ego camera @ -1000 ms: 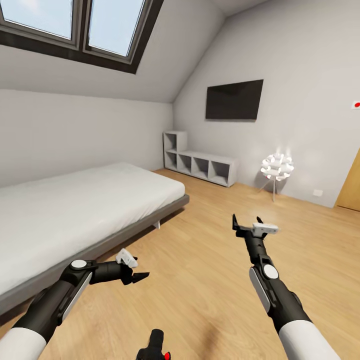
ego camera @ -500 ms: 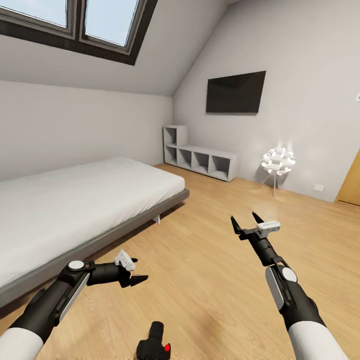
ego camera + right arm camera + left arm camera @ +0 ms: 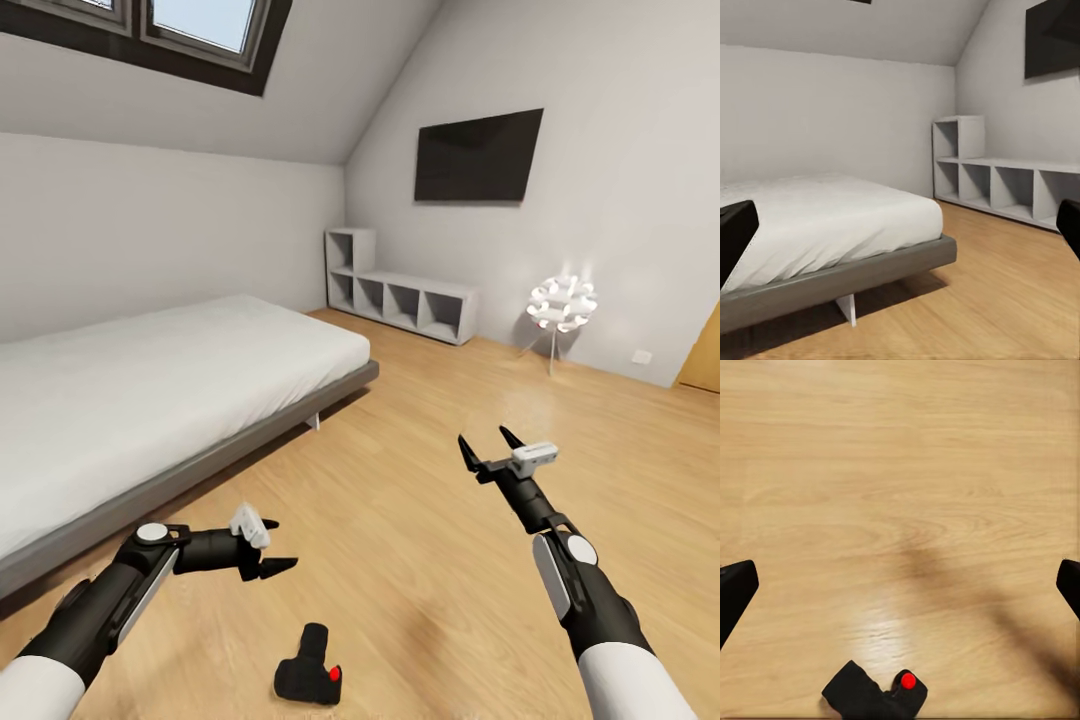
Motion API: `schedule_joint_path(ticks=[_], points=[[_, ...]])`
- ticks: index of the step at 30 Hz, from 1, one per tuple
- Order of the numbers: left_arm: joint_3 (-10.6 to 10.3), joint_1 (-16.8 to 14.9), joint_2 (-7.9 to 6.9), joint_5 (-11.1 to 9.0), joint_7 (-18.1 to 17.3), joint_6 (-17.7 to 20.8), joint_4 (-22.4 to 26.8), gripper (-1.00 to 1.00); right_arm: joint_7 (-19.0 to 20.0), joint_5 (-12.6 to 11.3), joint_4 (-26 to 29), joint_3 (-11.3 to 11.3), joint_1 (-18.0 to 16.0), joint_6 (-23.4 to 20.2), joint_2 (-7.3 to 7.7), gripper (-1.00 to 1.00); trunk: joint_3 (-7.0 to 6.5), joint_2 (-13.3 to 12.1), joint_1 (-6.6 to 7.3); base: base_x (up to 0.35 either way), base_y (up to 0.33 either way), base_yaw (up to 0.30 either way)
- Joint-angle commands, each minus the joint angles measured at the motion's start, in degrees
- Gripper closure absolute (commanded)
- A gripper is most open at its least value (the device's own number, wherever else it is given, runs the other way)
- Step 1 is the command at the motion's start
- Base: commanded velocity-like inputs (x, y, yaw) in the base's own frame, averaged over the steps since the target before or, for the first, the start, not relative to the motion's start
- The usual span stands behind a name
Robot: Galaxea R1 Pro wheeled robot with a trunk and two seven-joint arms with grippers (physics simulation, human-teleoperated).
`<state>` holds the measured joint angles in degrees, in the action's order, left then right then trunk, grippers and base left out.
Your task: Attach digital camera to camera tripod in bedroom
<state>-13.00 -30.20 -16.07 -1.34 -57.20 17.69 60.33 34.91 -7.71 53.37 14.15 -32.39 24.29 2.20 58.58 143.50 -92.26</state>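
Observation:
The digital camera [image 3: 308, 668], small, black and blocky with a red button, lies on the light wood floor near the head view's lower edge. My left gripper [image 3: 282, 543] hangs open above the floor, a little short of the camera and to its left. In the left wrist view the digital camera [image 3: 874, 694] sits at the picture's edge, with the open fingers [image 3: 735, 592] far apart over bare planks. My right gripper [image 3: 484, 437] is open and empty, raised over the floor to the right. The camera tripod is out of view.
A grey-framed white bed [image 3: 150, 390] fills the left side. A low grey cube shelf [image 3: 405, 300] stands against the far wall under a black wall TV [image 3: 478, 157]. A white flower-shaped lamp [image 3: 563, 305] stands at the right, with an oak door [image 3: 703, 360] beyond it.
The head view has tilted down, so the room has slid up and the whole digital camera now shows. The right arm has shifted slightly right. Both grippers stay open.

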Motion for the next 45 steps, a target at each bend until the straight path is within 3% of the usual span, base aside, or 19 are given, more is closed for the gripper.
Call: schedule_joint_path(ticks=[1,14,20,21,27,34,38,39,45], points=[[-0.17,-0.04,-0.07,-0.15,-0.09,0.48,-0.02,-1.0,1.31,-0.56,-0.06,0.1,-0.05,-0.41,0.0,-1.0,0.28,0.04,-0.01,0.0,0.0,0.0],[0.36,-0.04,-1.11,-0.21,-0.06,0.55,-0.12,-1.0,10.61,-0.56,-0.06,0.42,-0.05,-5.68,0.03,-1.0,3.16,0.22,-0.35,0.0,0.0,0.0],[2.8,-0.04,-1.29,-0.23,-0.03,0.69,-0.1,-1.0,13.45,-0.56,-0.04,0.49,-0.06,-6.9,0.07,-1.0,4.49,0.3,-0.5,0.0,0.0,0.0],[4.48,-0.04,-1.31,-0.24,-0.07,0.58,-0.02,-1.0,14.26,-0.56,-0.01,0.47,-0.12,-8.51,0.09,-1.0,4.71,0.31,-0.53,0.0,0.0,0.0],[5.59,-0.04,-1.36,-0.24,-0.18,0.59,0.14,-1.0,15.53,-0.56,0.05,0.5,-0.21,-10.79,0.13,-1.0,6.04,0.39,-0.68,0.0,0.0,0.0],[6.07,-0.04,-2.45,-0.24,-4.31,0.78,2.68,-1.0,15.88,-0.56,0.07,0.52,-0.22,-11.32,0.11,-1.0,7.59,0.48,-0.86,0.0,0.0,0.0],[7.93,-0.04,-3.32,-0.29,-7.18,1.13,5.64,-1.0,15.94,-0.56,0.07,0.38,-0.23,-11.06,0.1,-1.0,8.48,0.54,-0.96,0.0,0.0,0.0],[10.66,-0.04,-3.55,-0.31,-8.26,1.47,8.14,-1.0,15.96,-0.56,0.07,0.26,-0.22,-10.57,0.09,-1.0,8.7,0.55,-0.99,0.0,0.0,0.0],[12.52,-0.04,-3.45,-0.31,-8.59,1.56,9.51,-1.0,15.95,-0.56,0.07,0.25,-0.22,-9.83,0.09,-1.0,10.03,0.63,-1.15,0.0,0.0,0.0]])
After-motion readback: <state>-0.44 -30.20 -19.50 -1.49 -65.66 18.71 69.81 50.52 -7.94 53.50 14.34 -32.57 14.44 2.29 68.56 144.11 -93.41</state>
